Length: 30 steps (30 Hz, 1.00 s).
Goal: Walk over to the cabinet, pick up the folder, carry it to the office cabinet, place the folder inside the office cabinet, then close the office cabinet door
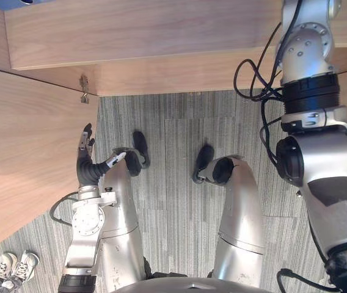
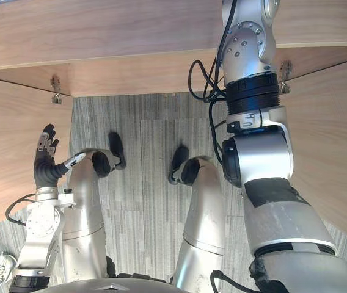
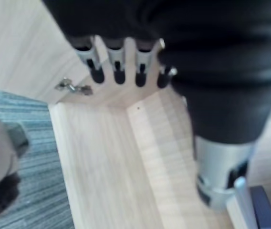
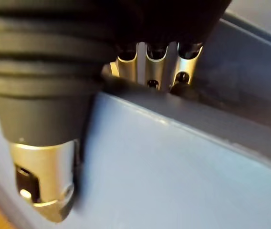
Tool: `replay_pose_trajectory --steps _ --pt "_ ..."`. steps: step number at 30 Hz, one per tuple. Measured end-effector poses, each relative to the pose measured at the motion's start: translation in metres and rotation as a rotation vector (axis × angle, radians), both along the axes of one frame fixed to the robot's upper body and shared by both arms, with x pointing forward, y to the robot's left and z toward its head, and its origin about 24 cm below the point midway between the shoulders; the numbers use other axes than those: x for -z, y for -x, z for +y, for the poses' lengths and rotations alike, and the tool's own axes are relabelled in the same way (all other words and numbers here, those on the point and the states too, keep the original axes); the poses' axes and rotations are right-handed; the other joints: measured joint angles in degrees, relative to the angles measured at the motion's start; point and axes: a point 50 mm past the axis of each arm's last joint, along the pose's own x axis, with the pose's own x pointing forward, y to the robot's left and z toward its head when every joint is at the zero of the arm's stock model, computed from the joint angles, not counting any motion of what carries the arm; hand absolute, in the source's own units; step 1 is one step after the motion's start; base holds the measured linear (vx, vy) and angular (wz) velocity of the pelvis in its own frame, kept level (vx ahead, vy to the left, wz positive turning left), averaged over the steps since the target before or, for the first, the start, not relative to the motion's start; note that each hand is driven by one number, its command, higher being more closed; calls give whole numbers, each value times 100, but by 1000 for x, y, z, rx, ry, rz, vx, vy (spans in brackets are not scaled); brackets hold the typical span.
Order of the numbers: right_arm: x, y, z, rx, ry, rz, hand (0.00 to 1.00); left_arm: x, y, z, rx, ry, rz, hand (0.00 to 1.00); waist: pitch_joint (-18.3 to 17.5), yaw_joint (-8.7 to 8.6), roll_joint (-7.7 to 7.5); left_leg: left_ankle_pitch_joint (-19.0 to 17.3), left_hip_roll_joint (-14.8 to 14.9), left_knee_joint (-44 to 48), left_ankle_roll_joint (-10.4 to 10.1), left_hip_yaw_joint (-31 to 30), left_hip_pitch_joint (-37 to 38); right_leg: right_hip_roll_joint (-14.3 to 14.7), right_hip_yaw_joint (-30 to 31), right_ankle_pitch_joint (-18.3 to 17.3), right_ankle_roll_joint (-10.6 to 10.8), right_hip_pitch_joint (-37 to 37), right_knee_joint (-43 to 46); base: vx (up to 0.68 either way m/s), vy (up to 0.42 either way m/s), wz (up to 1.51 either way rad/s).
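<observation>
The blue folder (image 4: 173, 167) shows close up in the right wrist view, and my right hand (image 4: 147, 59) has its fingers curled over the folder's top edge with the thumb on the near face. In the eye views my right arm reaches up past the wooden cabinet (image 1: 131, 36) at the top. My left hand (image 1: 85, 152) is raised beside the open left cabinet door (image 1: 21, 152), fingers straight, holding nothing. The left wrist view shows those fingers (image 3: 118, 67) pointing at the door's hinge corner.
An open right door (image 2: 332, 134) stands on the other side, and I am between the two doors on grey striped carpet (image 1: 179, 122). Metal hinges (image 1: 84, 88) sit at the door corners. White shoes (image 1: 14, 265) show at the lower left.
</observation>
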Motion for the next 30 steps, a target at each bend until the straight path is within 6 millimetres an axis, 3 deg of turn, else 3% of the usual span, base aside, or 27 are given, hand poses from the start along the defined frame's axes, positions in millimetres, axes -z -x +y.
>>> replay_pose_trajectory --steps 20,30 --pt "-12 3 -8 23 2 -4 0 5 0 0 6 38 20 0 -4 -39 -11 45 -4 -170 27 31 120 5 -29 90 37 168 -259 2 7 0" --pt "0 5 -31 143 224 16 0 16 -1 2 0 31 68 0 -2 -96 -23 59 -3 -458 94 136 366 22 -63 240 145 471 -679 6 23 -1"
